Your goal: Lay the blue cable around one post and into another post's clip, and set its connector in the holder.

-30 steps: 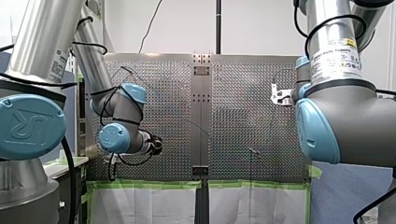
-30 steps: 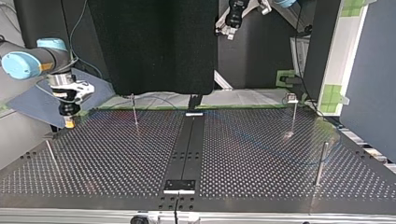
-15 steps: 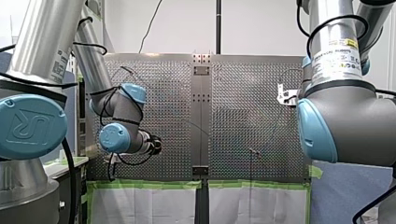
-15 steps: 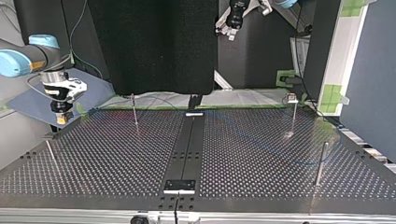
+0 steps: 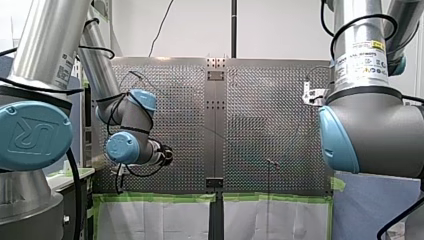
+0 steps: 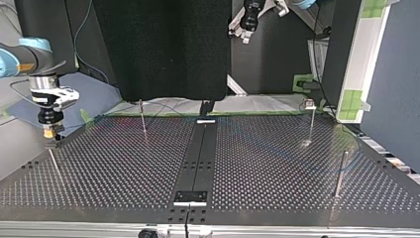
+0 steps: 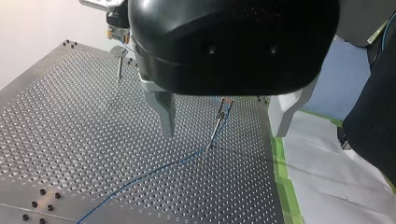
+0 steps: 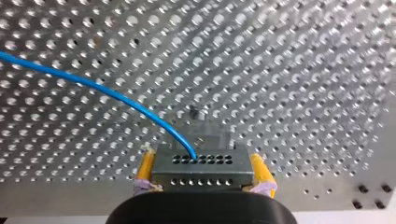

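Observation:
My right gripper [image 8: 203,174], with yellow pads, is shut on the grey connector [image 8: 203,165], and the blue cable [image 8: 107,95] curves away from it over the perforated table. At the top view's left, my right gripper [image 6: 48,131] hangs just above a short post with a small holder [image 6: 51,145] on top. The left wrist view shows the blue cable [image 7: 154,170] crossing the plate and rising to a clipped post [image 7: 220,119]. My left gripper [image 7: 224,135] hovers well off to one side of that post, open and holding nothing.
In the top view, thin posts stand at the back left [image 6: 142,118], back right [image 6: 311,121] and right [image 6: 341,173]. A dark centre strip [image 6: 198,158] runs down the table. Green tape [image 7: 285,186] marks the table's edge.
My right gripper has carried the connector toward the top view's left and lower, ending just over the left post's holder. My left arm has not moved.

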Action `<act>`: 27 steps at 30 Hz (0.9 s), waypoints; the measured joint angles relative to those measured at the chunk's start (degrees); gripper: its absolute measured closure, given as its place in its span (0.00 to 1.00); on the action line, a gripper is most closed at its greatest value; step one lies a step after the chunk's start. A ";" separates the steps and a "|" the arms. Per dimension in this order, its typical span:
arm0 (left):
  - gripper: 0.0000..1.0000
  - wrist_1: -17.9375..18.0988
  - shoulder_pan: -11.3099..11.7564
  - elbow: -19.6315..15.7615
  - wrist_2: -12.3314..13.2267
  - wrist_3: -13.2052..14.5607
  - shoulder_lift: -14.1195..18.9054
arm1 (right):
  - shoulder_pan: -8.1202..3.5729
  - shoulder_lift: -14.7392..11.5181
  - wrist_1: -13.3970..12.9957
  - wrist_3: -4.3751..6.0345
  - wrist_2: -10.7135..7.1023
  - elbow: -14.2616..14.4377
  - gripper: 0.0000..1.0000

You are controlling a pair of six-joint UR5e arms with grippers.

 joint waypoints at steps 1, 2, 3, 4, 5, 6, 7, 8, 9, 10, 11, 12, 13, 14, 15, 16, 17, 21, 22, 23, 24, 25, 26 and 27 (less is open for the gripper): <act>0.00 0.00 0.01 0.01 0.00 0.00 0.00 | -0.19 0.01 -0.43 0.42 -0.17 0.00 1.00; 0.00 0.00 0.02 0.01 0.00 0.00 0.00 | -0.44 0.01 -0.94 0.91 -0.37 0.00 1.00; 0.00 0.01 0.05 0.01 0.00 0.00 0.00 | -0.64 0.01 -1.29 1.23 -0.48 0.00 1.00; 0.00 0.03 0.10 0.01 0.00 -0.01 0.00 | -0.81 0.01 -1.63 1.55 -0.57 -0.01 1.00; 0.00 0.04 0.14 0.02 0.00 -0.01 0.01 | -1.01 0.02 -2.01 1.88 -0.67 -0.02 1.00; 0.00 0.05 0.18 0.02 0.00 -0.01 0.01 | -1.16 0.05 -2.25 2.09 -0.77 -0.02 1.00; 0.00 0.06 0.23 0.03 0.00 -0.01 0.01 | -1.37 0.07 -2.51 2.34 -0.92 -0.02 1.00; 0.00 0.07 0.28 0.03 0.00 -0.01 0.01 | -1.65 0.09 -2.87 2.74 -1.23 -0.01 1.00; 0.00 0.08 0.32 0.02 0.00 -0.03 0.01 | -1.86 0.10 -3.10 3.06 -1.48 -0.01 1.00; 0.00 0.08 0.39 0.02 0.00 -0.03 0.02 | -2.05 0.12 -3.27 3.34 -1.71 -0.01 1.00; 0.00 0.08 0.42 0.03 0.00 -0.04 0.03 | -2.28 0.14 -3.44 3.64 -1.99 -0.01 1.00; 0.00 0.09 0.45 0.03 0.00 -0.05 0.02 | -2.44 0.16 -3.53 3.79 -2.15 -0.01 1.00; 0.00 0.09 0.51 0.03 0.00 -0.06 0.02 | -2.58 0.18 -3.61 3.90 -2.31 -0.02 1.00; 0.00 0.09 0.54 0.03 0.00 -0.06 0.02 | -2.75 0.24 -3.70 4.03 -2.50 -0.02 1.00; 0.00 0.09 0.57 0.03 0.00 -0.07 0.02 | -2.86 0.29 -3.79 4.13 -2.66 -0.01 1.00; 0.00 0.09 0.62 0.03 0.00 -0.07 0.01 | -2.95 0.36 -3.89 4.26 -2.86 -0.01 1.00; 0.00 0.09 0.65 0.03 0.00 -0.07 0.01 | -3.04 0.48 -4.05 4.45 -3.24 -0.01 1.00; 0.00 0.06 0.84 0.04 0.00 -0.08 0.01 | -3.14 1.32 -4.52 4.98 -4.18 -0.20 1.00; 0.00 0.04 0.91 0.04 0.01 -0.08 0.01 | -3.16 1.50 -4.55 5.03 -4.29 -0.28 1.00; 0.00 0.04 0.97 0.04 0.04 -0.08 0.00 | -3.16 1.68 -4.55 5.08 -4.38 -0.39 1.00; 0.00 0.05 1.03 0.05 0.07 -0.08 0.00 | -3.16 1.77 -4.57 5.12 -4.42 -0.48 1.00; 0.00 0.06 1.10 0.07 0.11 -0.09 0.00 | -3.16 1.85 -4.57 5.15 -4.45 -0.59 1.00; 0.00 0.05 1.16 0.10 0.13 -0.09 0.00 | -3.15 1.98 -4.54 5.20 -4.48 -0.80 1.00; 0.00 0.04 1.21 0.14 0.14 -0.08 0.00 | -3.12 2.13 -4.45 5.22 -4.49 -1.00 1.00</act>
